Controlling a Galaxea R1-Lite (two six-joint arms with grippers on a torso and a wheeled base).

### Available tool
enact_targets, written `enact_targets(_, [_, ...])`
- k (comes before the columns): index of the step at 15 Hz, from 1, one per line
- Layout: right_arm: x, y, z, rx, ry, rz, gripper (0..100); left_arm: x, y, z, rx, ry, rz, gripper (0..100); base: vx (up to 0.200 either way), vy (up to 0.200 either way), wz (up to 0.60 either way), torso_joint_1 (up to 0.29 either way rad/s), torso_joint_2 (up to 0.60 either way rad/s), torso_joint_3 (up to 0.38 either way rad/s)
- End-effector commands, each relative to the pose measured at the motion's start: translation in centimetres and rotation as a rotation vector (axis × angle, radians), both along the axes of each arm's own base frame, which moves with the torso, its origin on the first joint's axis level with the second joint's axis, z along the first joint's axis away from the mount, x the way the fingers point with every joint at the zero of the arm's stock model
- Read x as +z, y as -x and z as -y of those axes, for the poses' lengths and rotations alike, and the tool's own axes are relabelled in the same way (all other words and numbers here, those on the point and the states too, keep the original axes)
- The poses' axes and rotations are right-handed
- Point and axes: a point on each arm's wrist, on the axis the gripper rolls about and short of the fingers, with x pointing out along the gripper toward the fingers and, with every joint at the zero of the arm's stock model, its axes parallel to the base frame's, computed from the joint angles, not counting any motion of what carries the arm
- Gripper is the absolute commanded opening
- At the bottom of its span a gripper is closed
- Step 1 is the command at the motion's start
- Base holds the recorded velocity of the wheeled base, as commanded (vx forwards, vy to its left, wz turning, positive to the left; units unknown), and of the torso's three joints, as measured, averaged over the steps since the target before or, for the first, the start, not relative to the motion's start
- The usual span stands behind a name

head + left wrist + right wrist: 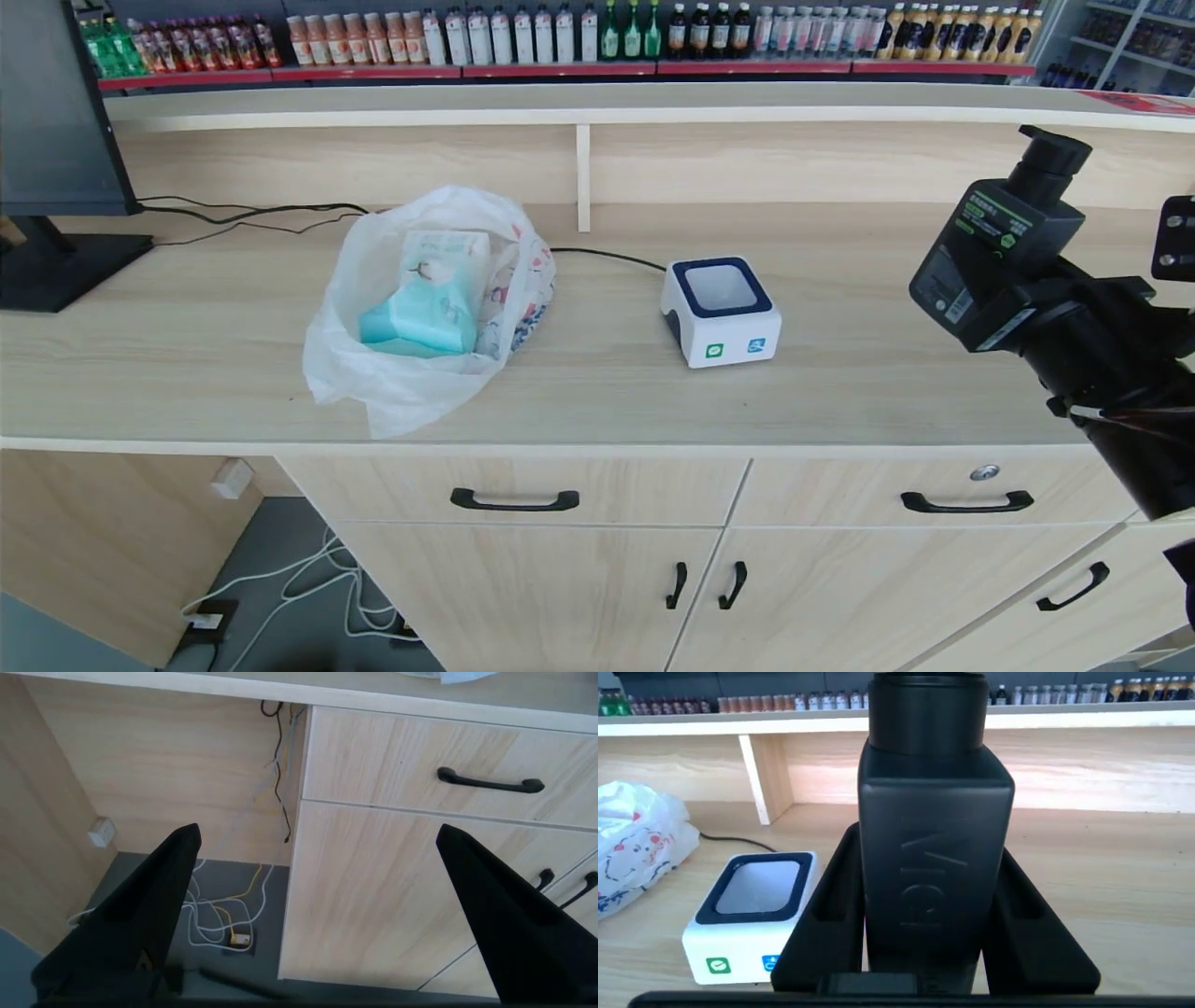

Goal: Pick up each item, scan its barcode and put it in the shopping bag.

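My right gripper (1013,313) is shut on a black square bottle (1004,233) with a round cap, held above the counter's right end, to the right of the scanner. The bottle (929,831) stands between the right gripper (929,943) jaws in the right wrist view. The white barcode scanner (720,310) with a dark-rimmed window sits mid-counter; the scanner (752,915) lies below and beside the bottle. The white plastic shopping bag (411,373) lies open on the counter's left half, with a teal tissue pack (425,303) inside. My left gripper (318,915) hangs open in front of the counter, facing the cabinet front.
A monitor stand (56,266) and cables (243,217) occupy the counter's far left. A raised wooden ledge (583,117) runs behind, with a thin divider (583,177). Drawers with black handles (513,501) front the counter. Bottles line the shelf (560,37) behind.
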Motion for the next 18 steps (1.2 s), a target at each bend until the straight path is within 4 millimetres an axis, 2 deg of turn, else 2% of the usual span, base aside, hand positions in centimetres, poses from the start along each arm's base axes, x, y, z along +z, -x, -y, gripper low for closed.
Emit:
enact_targets(1, [0.1,-0.4,0.2,-0.016,0.024,0.01,0,0.0,0.0,0.0,0.001,0.001,0.001,100,0.2,0.0,0.0,0.002,0.0,0.007])
enact_targets(3, [0.9,-1.4,-0.4,0.022,0.102,0.063,0,0.0,0.0,0.0,0.001,0.001,0.002,100,0.2,0.0,0.0,-0.012,0.0,0.007])
enact_targets(6, [1.7,-2.5,-0.9,0.058,0.163,0.117,0,0.0,0.0,0.0,0.001,0.001,0.002,100,0.0,0.0,0.0,0.0,0.0,0.0])
enact_targets(9, [1.3,-2.9,-3.3,0.134,0.246,0.141,0,0.0,0.0,0.0,-0.001,-0.005,0.001,100,0.0,0.0,0.0,0.0,0.0,0.0])
enact_targets(10, [1.2,-3.0,-5.2,0.178,0.274,0.162,0,0.0,0.0,0.0,-0.001,-0.004,0.001,100,0.0,0.0,0.0,0.0,0.0,0.0])
enact_targets(11, [1.3,-3.1,-5.9,0.193,0.281,0.173,0,0.0,0.0,0.0,-0.001,-0.004,0.001,100,0.0,0.0,0.0,0.0,0.0,0.0])
enact_targets(13, [1.1,-3.5,-8.7,0.243,0.313,0.207,0,0.0,0.0,0.0,0.001,-0.004,0.001,100,0.0,0.0,0.0,0.0,0.0,0.0])
enact_targets(15, [1.1,-3.7,-9.9,0.305,0.386,0.263,0,0.0,0.0,0.0,-0.001,-0.004,0.001,100,0.0,0.0,0.0,0.0,0.0,0.0])
enact_targets(18, [0.4,-4.2,-10.1,0.349,0.489,0.311,0,0.0,0.0,0.0,0.001,-0.004,0.001,100,0.0,0.0,0.0,0.0,0.0,0.0])
